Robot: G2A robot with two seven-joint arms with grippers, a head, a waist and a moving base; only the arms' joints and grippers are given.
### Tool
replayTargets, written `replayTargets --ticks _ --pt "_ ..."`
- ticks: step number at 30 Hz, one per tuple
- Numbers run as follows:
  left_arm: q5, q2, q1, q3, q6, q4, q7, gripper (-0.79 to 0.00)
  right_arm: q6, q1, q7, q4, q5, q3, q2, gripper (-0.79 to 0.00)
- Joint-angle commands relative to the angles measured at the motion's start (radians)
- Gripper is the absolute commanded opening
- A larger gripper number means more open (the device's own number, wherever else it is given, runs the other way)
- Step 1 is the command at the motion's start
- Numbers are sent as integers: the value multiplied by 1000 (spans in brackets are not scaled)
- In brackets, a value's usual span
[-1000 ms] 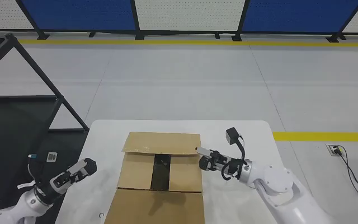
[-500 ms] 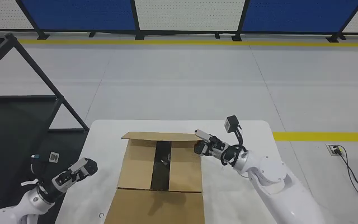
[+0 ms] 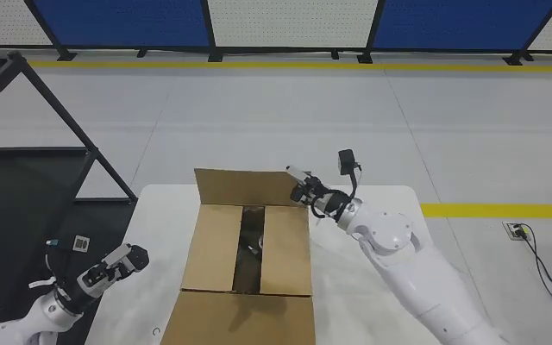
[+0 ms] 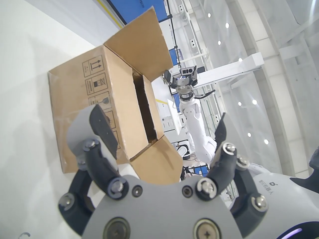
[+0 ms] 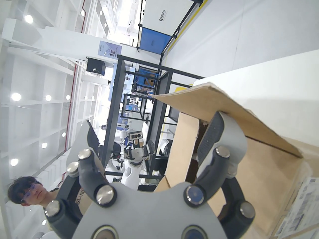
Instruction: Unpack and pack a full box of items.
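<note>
Brown cardboard box [image 3: 211, 250], far flap [image 3: 244, 187] upright, inner flaps parted. Right gripper [image 3: 297, 183] gapes empty at that flap's corner; left gripper [image 3: 136, 255], also spread, sits well apart from box.

The box [image 3: 246, 259] is plain brown cardboard, dark inside. 1 side wall carries black printed handling symbols [image 4: 96, 80], another a white label [image 5: 301, 207] with dark print. The desk [image 3: 159, 233] is white. The left gripper [image 4: 160, 118] and right gripper [image 5: 153, 121] are pale grey with black finger pads and dark grey links. The floor [image 3: 285, 121] is light grey, crossed by a yellow line [image 3: 259, 64]. Behind it stand blue panels [image 3: 116, 21] and white dotted panels [image 3: 289, 21] in black frames.
</note>
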Motion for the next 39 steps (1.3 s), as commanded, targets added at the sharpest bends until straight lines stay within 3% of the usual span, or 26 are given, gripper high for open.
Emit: replayTargets --ticks 1,13,16,23,39 --pt "0 0 0 0 0 0 0 0 -9 23 -27 39 -13 -23 -15 0" --pt "0 0 0 0 0 0 0 0 -18 33 -26 49 -20 -31 -21 0" --pt "0 0 0 0 0 0 0 0 36 30 -62 49 -38 -41 -29 0" --pt "8 -1 21 2 9 -28 32 0 80 85 -205 154 -50 -91 -85 0" --pt "17 1 38 5 23 -25 61 0 95 199 -124 445 -45 -158 -189 0"
